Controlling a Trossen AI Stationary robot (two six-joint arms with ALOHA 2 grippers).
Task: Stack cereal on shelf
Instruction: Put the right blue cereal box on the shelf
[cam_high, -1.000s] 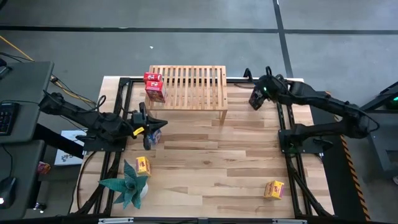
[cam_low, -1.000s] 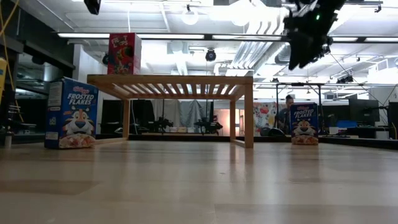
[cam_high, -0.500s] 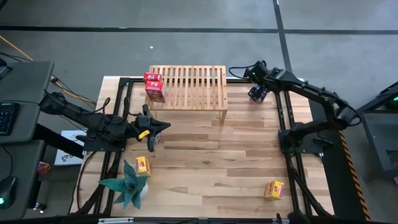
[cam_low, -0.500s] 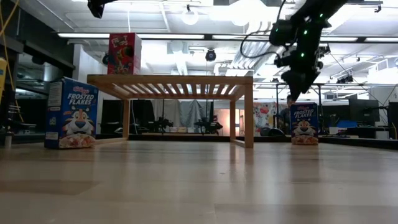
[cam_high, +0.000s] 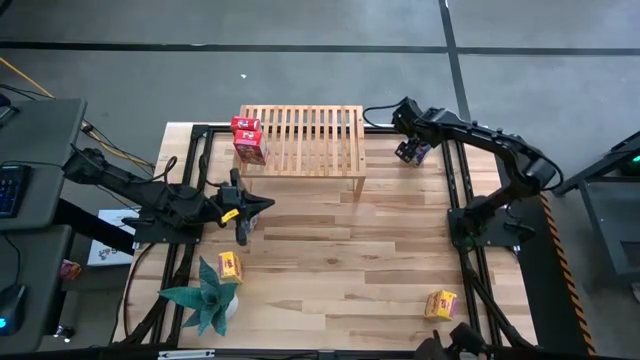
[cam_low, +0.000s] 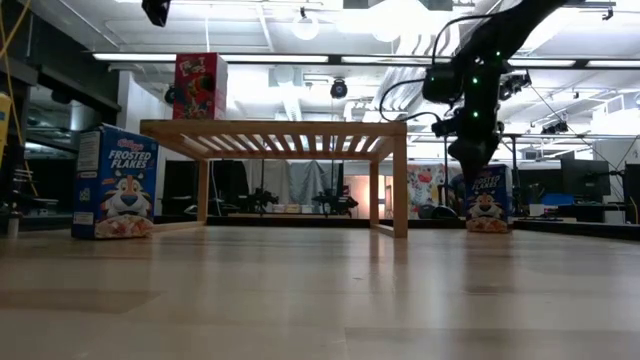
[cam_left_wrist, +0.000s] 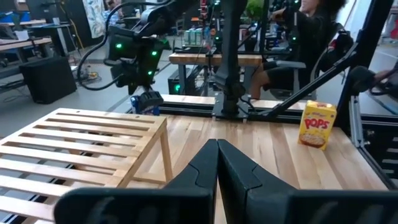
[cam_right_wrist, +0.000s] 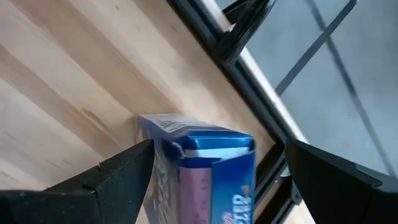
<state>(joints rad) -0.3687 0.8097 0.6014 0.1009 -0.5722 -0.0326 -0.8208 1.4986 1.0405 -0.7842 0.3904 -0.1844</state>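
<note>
**Right gripper poised over a blue cereal box beside the shelf**

We see the right gripper (cam_high: 412, 150) at the table's far right, directly above a blue cereal box (cam_right_wrist: 199, 168) that stands on the tabletop (cam_high: 340, 260) just beside the shelf's (cam_high: 305, 140) right end. In the right wrist view its two fingers (cam_right_wrist: 106, 183) stand wide apart, one on each side of the box, gripping nothing; we cannot tell whether either finger touches the cardboard. In the low view the same gripper hangs at the top edge of the box, which stands upright.

The left gripper (cam_high: 240, 212) waits over the table's left side, its fingers pressed together with nothing between them, as the left wrist view shows.

Two red cereal boxes (cam_high: 246, 138) sit on the shelf's left end. A second blue box (cam_low: 114, 182) stands on the table near the left gripper. One yellow box (cam_high: 230, 265) lies next to the teal plant (cam_high: 205, 298); the other yellow box (cam_high: 441, 304) stands at the near right, well apart from the shelf.
</note>
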